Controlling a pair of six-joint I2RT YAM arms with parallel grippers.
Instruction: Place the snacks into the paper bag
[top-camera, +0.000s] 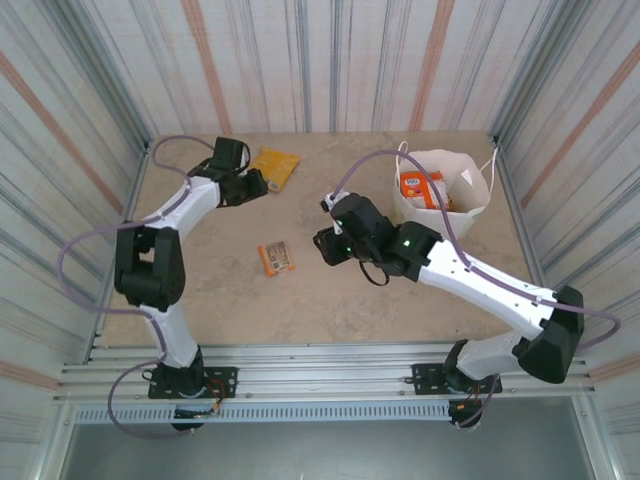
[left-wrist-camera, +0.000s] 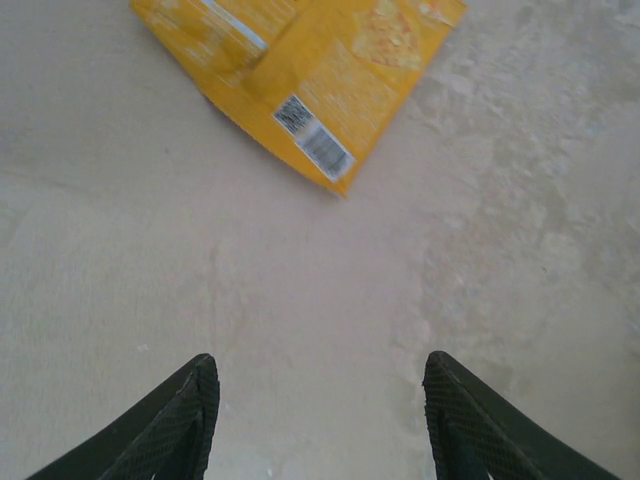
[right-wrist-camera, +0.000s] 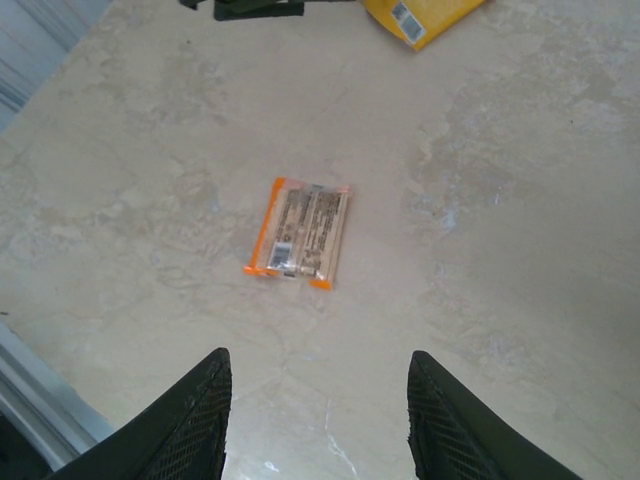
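Left gripper (left-wrist-camera: 320, 390), jaws apart and empty, hangs near the flat shiny yellow packet (left-wrist-camera: 310, 70); right gripper (right-wrist-camera: 318, 380), likewise apart and empty, hangs near the small orange-edged bar (right-wrist-camera: 298, 232) on the marbled table (top-camera: 350, 300), well left of the white upright paper bag (top-camera: 425, 220) holding an orange packet (top-camera: 420, 187).

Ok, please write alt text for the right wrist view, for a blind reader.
A small orange-edged snack bar lies flat on the beige table, ahead of the open jaws of the right gripper. A yellow packet shows at the top edge.
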